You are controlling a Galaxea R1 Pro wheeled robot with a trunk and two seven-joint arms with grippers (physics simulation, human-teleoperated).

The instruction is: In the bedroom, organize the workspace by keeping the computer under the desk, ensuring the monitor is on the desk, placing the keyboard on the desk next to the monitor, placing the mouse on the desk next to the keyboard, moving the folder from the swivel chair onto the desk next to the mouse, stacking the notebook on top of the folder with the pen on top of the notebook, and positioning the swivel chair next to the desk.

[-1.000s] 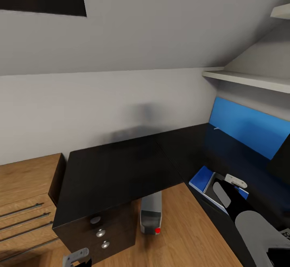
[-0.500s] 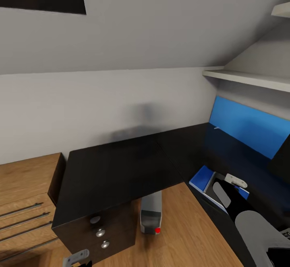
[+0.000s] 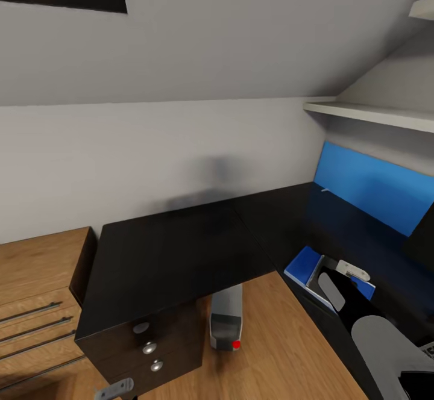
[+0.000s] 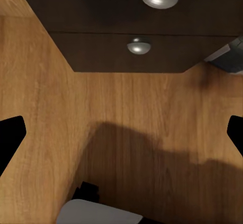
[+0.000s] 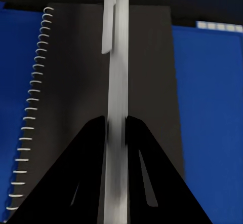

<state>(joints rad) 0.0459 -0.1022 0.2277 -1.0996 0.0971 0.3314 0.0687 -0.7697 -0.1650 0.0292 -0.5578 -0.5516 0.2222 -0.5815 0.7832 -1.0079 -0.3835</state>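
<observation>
My right gripper (image 5: 116, 120) is shut on the slim white pen (image 5: 117, 82), which it holds just over the notebook (image 5: 76, 97), a dark cover with a spiral binding. The notebook lies on the bright blue folder (image 5: 207, 107). In the head view the pen (image 3: 353, 271), notebook (image 3: 314, 282) and folder (image 3: 303, 263) sit on the black desk (image 3: 175, 255) at the right, near its blue back panel (image 3: 374, 186). The silver-grey computer (image 3: 226, 321) stands under the desk. My left gripper (image 4: 121, 133) is open above the wooden floor in front of the desk drawers (image 4: 136, 46).
A light wooden drawer unit (image 3: 36, 291) stands left of the desk. White shelves (image 3: 374, 117) hang above the right wing. A black shape (image 3: 423, 237) at the right edge may be the monitor. The floor (image 3: 283, 340) between the desk's wings is open.
The head view has shifted slightly and the left gripper sits a little lower in it. The right gripper and pen have barely moved.
</observation>
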